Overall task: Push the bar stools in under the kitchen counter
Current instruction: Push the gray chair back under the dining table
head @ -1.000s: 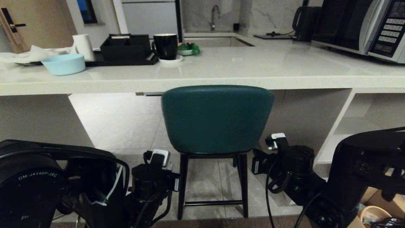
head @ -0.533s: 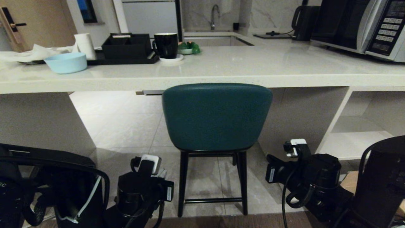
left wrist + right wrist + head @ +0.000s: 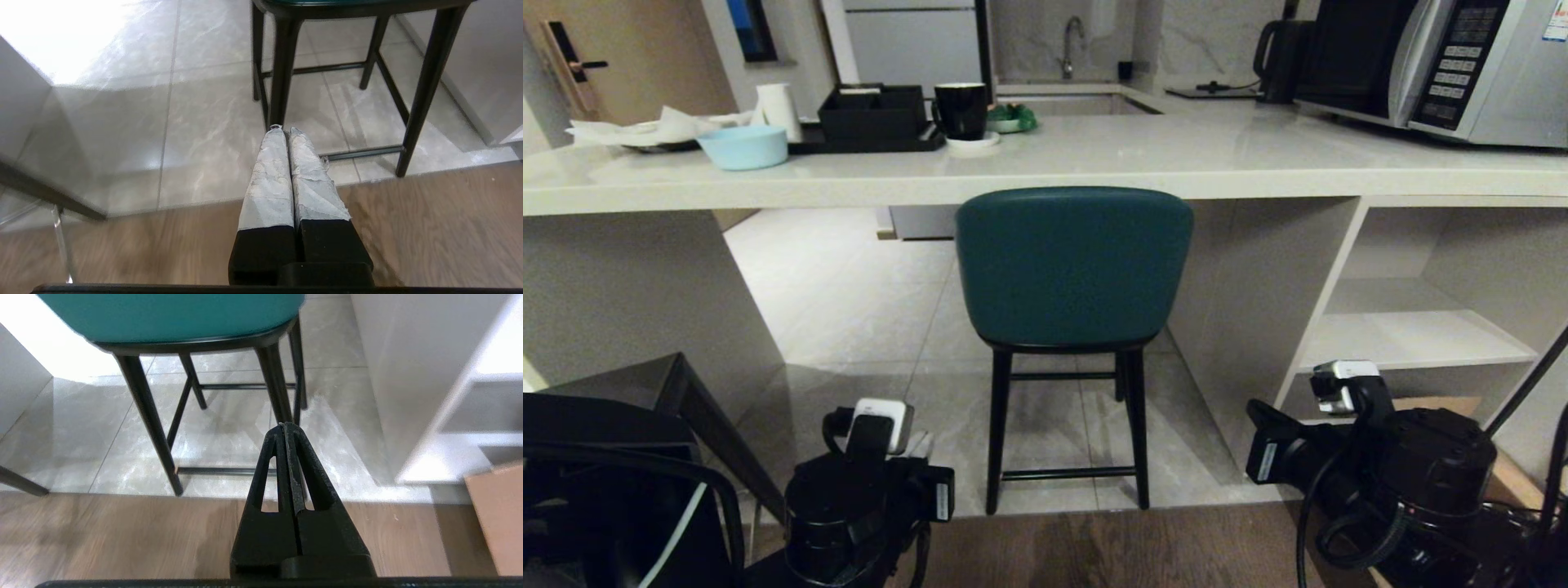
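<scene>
The teal bar stool [image 3: 1074,261] stands on thin black legs in the gap under the kitchen counter [image 3: 768,192], its curved back right below the slab's front edge. Its legs show in the left wrist view [image 3: 282,73] and its seat in the right wrist view [image 3: 171,314]. My left gripper [image 3: 284,130] is shut and empty, low over the floor short of the stool's near left leg. My right gripper [image 3: 287,424] is shut and empty, short of the near right leg. A dark grey square seat corner [image 3: 629,384] shows at the lower left.
On the counter stand a blue bowl [image 3: 742,147], a black mug [image 3: 961,110], a black tray [image 3: 874,118], a kettle [image 3: 1278,49] and a microwave [image 3: 1437,65]. White shelf cubbies [image 3: 1421,335] lie to the right. A cardboard box [image 3: 496,514] sits on the wood floor.
The whole view has drawn back from the counter, so the stool looks smaller. Both arms have pulled back, low and away from the stool. The dark grey seat corner has come into view.
</scene>
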